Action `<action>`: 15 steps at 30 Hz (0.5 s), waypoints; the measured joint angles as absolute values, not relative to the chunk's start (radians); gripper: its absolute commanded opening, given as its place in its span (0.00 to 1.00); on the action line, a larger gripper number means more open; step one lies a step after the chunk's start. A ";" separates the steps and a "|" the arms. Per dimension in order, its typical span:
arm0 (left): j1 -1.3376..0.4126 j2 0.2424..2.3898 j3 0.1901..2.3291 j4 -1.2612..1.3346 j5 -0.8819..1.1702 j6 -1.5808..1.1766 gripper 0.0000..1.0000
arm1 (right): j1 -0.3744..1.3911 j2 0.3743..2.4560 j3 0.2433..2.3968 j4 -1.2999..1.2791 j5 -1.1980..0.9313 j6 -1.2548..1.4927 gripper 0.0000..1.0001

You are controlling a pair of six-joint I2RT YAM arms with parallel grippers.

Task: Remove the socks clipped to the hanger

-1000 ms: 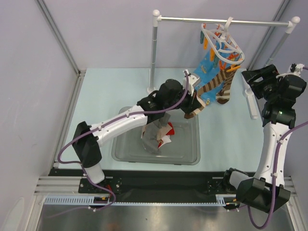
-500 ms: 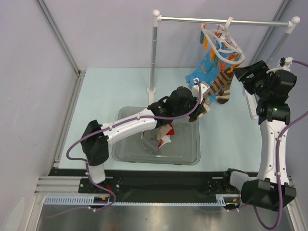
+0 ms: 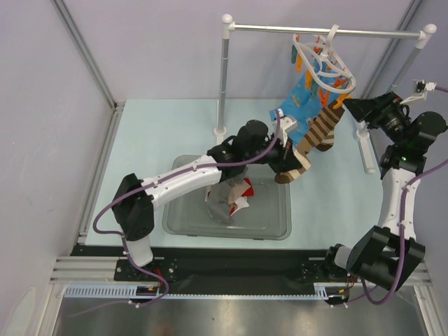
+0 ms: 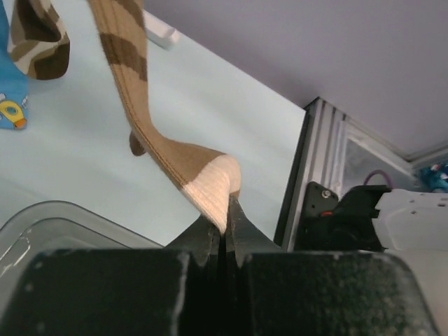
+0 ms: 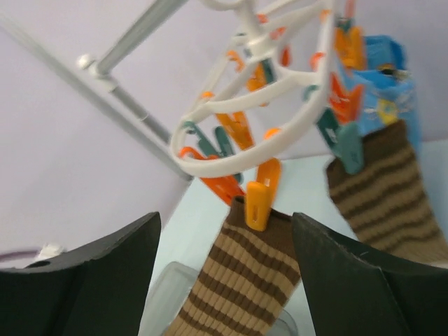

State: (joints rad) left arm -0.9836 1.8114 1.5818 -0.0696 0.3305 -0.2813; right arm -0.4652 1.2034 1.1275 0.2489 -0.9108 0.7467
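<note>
Two arms, roles: left gripper (image 4: 225, 234) is pressed together on the cream heel of the brown-and-cream striped sock (image 3: 318, 133). The right gripper (image 3: 353, 108) is spread wide, holds nothing, and sits just right of the hanger (image 5: 203, 166).
Sock position: cuff is bitten by an orange peg (image 5: 257, 197) on the ring. The body is drawn taut, down and left toward the clear bin (image 3: 182, 220).
Hanger load: hooked on the bar of the rail stand (image 3: 224, 77), near its middle. It also carries a second striped sock (image 5: 388, 189) under a teal peg (image 5: 346, 147), and a blue cartoon sock (image 5: 388, 77) behind.
Bin contents: grey and white-and-red socks (image 3: 227, 199) lie inside.
Step in hand (judgement): freeing the taut striped sock from its peg.
Method: the right wrist view has the orange peg between the spread fingers. Close on that peg's upper tabs, not its biting end, and keep clear of the teal peg beside it.
Left arm: hold steady tension along the sock's length, with no jerk.
Risk: hard pulling could swing the hanger or slide its hook along the bar. The heel pinch is shallow and may slip.
After release: carry the sock left and near, over the bin, before opening.
</note>
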 measured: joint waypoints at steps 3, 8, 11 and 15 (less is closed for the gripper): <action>-0.924 1.788 1.550 -0.032 0.434 -0.357 0.00 | -0.467 1.247 1.086 0.459 -1.013 0.846 0.84; -0.847 1.757 1.544 -0.024 0.507 -0.419 0.00 | -0.471 1.332 1.063 0.809 -1.118 1.051 0.84; -0.821 1.731 1.528 -0.016 0.538 -0.445 0.00 | -0.471 1.405 1.063 1.040 -1.150 1.222 0.86; -0.786 1.685 1.487 -0.008 0.573 -0.476 0.00 | -0.462 1.509 1.075 1.194 -1.169 1.425 0.86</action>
